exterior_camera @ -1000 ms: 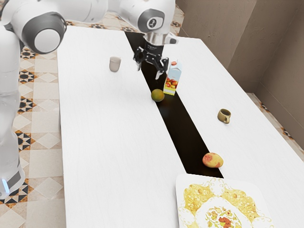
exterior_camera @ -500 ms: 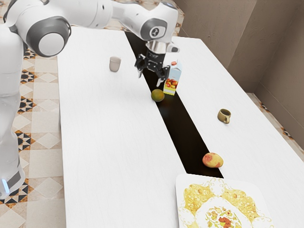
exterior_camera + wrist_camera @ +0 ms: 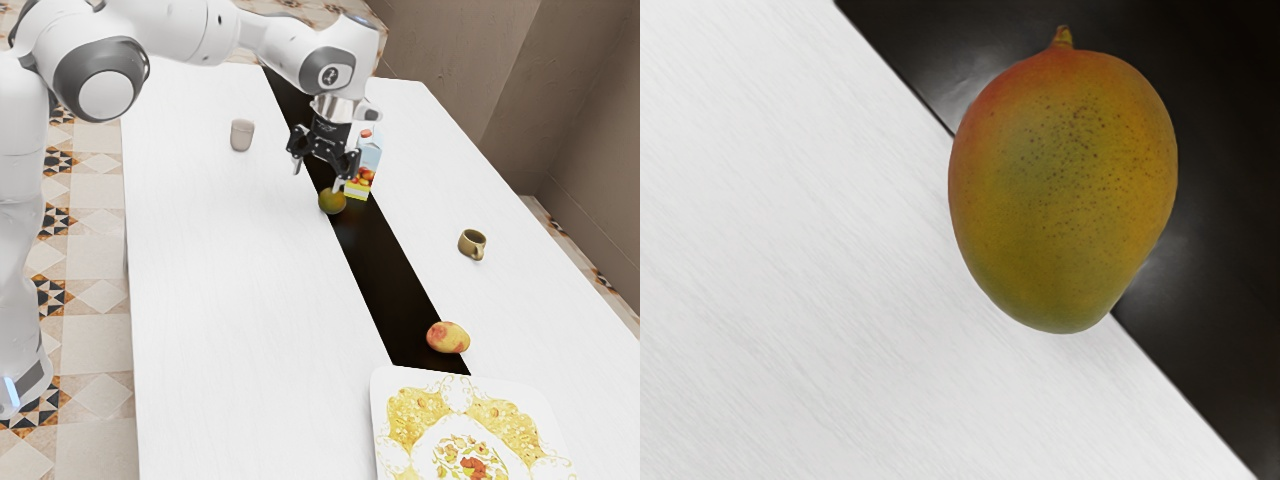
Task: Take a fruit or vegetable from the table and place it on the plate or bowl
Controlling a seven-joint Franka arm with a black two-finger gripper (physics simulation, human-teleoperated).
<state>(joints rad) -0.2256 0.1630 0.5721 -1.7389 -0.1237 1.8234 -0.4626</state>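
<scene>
Nearest in the exterior view, the patterned plate (image 3: pixel 392 410) sits at five o'clock on the white table (image 3: pixel 220 300). At its twelve o'clock a red-yellow mango (image 3: pixel 448 337) lies by the edge of the dark strip (image 3: pixel 385 270), with a gold mug (image 3: pixel 472 243) farther on at one o'clock. Beyond, a green-yellow mango (image 3: pixel 332 200) straddles the strip's edge. My gripper (image 3: pixel 320 172) hangs just above it, fingers spread, holding nothing. A juice carton (image 3: pixel 365 165) stands at this mango's two o'clock, and a grey cup (image 3: pixel 241 134) at ten o'clock, well apart.
</scene>
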